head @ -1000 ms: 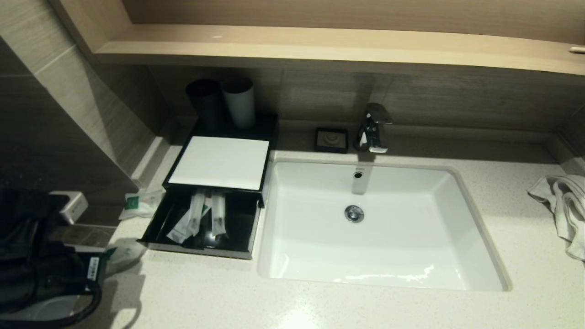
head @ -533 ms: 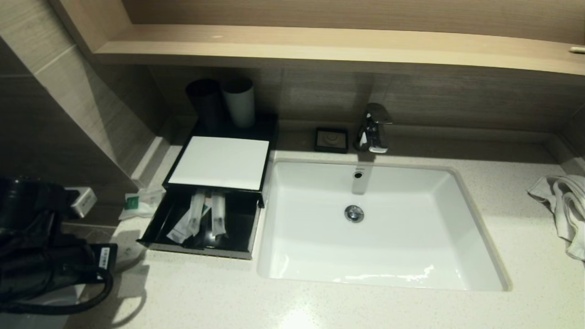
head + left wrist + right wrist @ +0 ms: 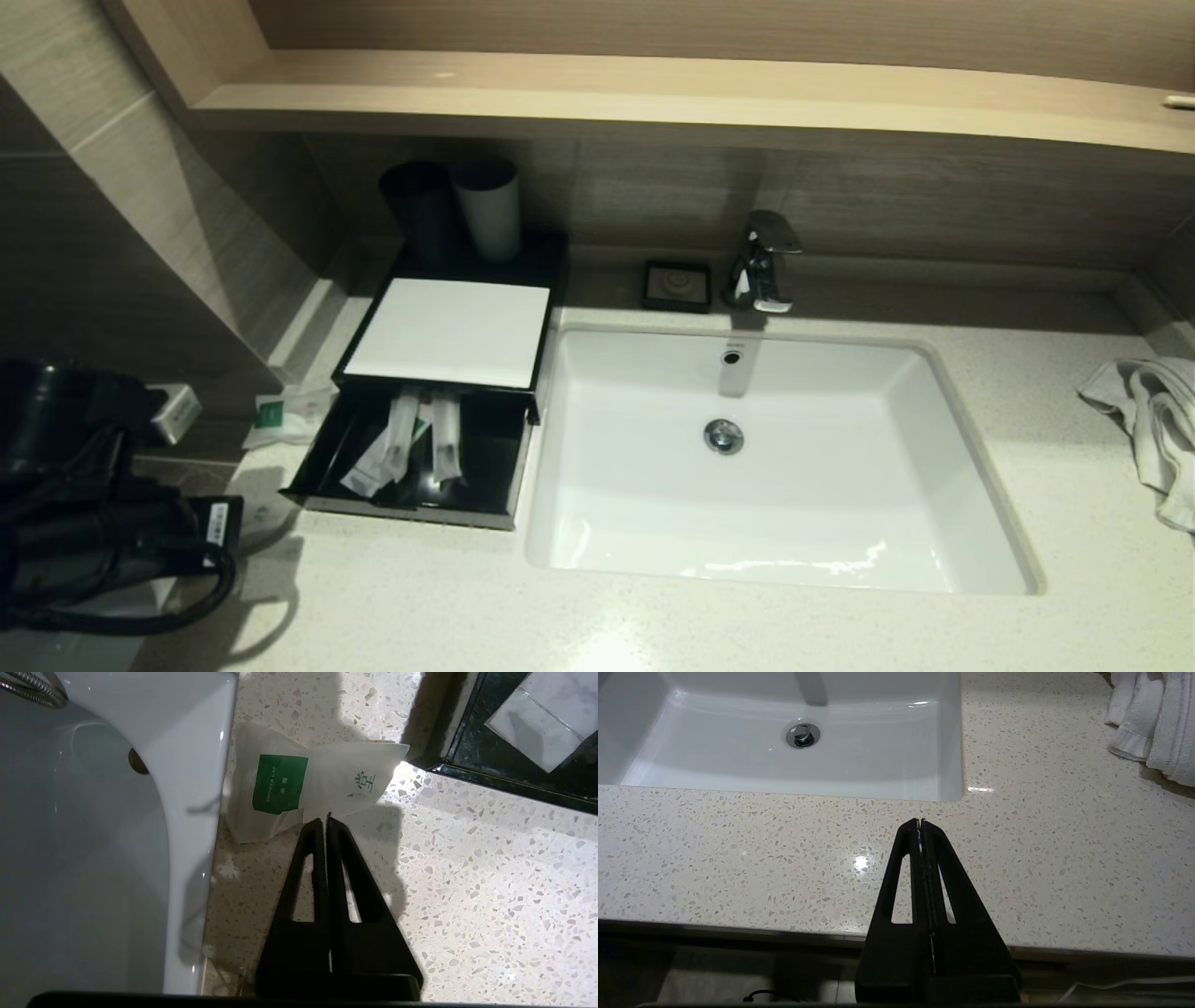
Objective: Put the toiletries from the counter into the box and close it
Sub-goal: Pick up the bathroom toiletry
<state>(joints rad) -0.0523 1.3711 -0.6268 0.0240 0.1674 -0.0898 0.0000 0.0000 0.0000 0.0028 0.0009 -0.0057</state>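
Note:
The black box [image 3: 448, 331] stands left of the sink with its drawer [image 3: 401, 509] pulled open; several white packets [image 3: 411, 443] lie inside. A translucent shower cap packet [image 3: 280, 784] with a green label lies on the counter at the drawer's front left corner, also in the head view [image 3: 266, 509]. My left gripper [image 3: 325, 820] is nearly shut and empty with its tips above that packet's near edge. A second green-labelled packet [image 3: 280, 415] lies left of the box. My right gripper [image 3: 920, 821] is shut and empty above the counter's front edge before the sink.
The white sink [image 3: 775, 560] fills the middle, with a faucet [image 3: 764, 261] and a black soap dish [image 3: 677, 285] behind it. Two cups [image 3: 488, 210] stand on the back of the box. A white towel [image 3: 1153, 420] lies at the right. A white fixture [image 3: 93, 835] sits off the counter's left end.
My left arm has moved only a little, near the drawer's front left corner. The box, the drawer and the packets inside have not moved.

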